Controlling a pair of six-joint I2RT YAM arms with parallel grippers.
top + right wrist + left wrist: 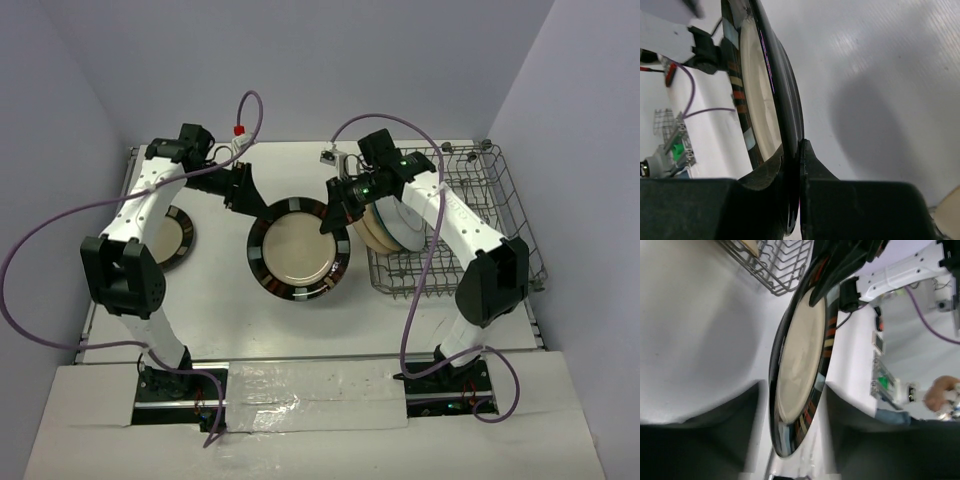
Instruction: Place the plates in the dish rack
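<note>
Two dark striped-rim ceramic plates with beige centres [298, 250] [178, 238]. One grey wire dish rack [478, 175], with at least two pale plates [380, 232] inside.

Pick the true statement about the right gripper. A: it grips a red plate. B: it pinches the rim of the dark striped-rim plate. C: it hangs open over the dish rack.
B: the right gripper is shut on the edge of the dark striped-rim plate, as its wrist view shows.

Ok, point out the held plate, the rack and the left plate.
held plate [298, 248]: top view, beige centre
rack [480, 175]: top view, back wires
left plate [180, 238]: top view, exposed right part
</note>
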